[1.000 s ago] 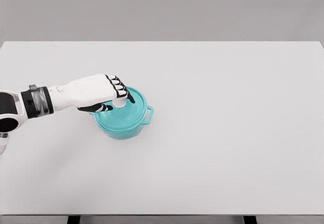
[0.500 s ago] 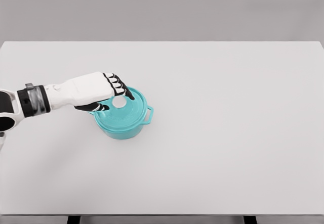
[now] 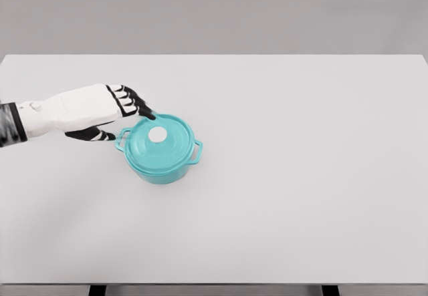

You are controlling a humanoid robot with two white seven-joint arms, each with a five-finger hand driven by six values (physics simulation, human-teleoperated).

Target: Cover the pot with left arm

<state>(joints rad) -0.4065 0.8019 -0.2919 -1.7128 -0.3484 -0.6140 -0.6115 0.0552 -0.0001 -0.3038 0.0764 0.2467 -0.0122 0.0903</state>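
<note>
I have let go of the knob [image 3: 158, 134] and drawn my left hand [image 3: 100, 112] back, fingers loosely spread and empty. The lid [image 3: 160, 143] sits on the pot [image 3: 164, 170] just off my fingertips: covered, I judge.

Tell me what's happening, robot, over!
Left hand open, holding nothing, beside the pot's left rim. Lid sits on the pot, white knob uncovered. Right hand out of view. Nothing in the way on the table.

A white table [image 3: 301, 176] spans the view, with a grey wall [image 3: 214, 12] behind it
</note>
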